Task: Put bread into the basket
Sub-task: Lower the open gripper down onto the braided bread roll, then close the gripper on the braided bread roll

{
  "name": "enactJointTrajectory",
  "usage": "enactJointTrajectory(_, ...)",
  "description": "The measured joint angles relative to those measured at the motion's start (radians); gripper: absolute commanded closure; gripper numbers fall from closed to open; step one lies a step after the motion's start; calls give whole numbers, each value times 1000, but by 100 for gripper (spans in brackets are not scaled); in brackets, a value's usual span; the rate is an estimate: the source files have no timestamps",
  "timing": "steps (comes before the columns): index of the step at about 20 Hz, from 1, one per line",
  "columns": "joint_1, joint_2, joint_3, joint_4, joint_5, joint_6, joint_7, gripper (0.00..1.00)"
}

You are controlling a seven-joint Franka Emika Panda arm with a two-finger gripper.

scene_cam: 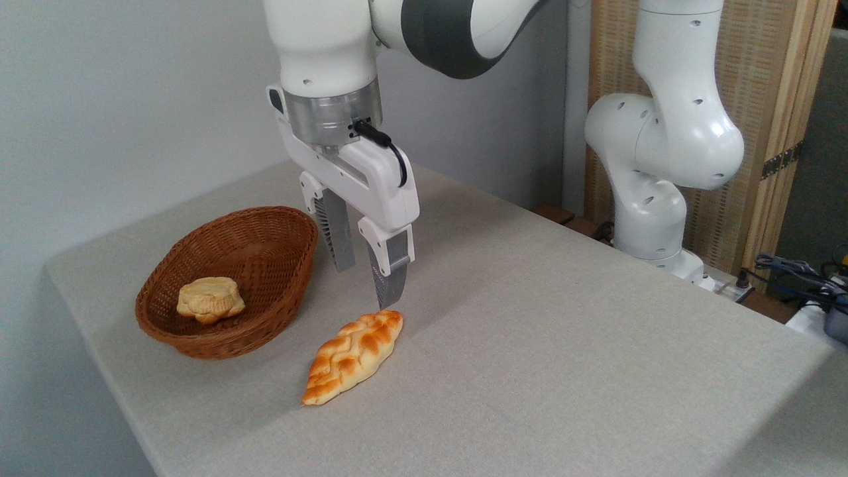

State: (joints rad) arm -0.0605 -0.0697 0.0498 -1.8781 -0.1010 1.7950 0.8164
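basket (165,318): on table (563,344), small bun (210,299) seen inside, no loaf | gripper (368,288): just right of basket, jaws held apart, nothing gripped, poised above loaf's far tip | bread (352,356): flat on table, right of and nearer than basket | progress: loaf not yet grasped; grasp, lift, placement judged outstanding

golden braided bread (353,356), reddish-brown woven basket (281,301)
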Motion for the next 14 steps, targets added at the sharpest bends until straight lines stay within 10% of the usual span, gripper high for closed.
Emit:
enactJointTrajectory(9,-2,26,-3,-94,-1,7,-24,0)
enactJointTrajectory(14,-64,110,-17,-115,-4,202,-208,0)
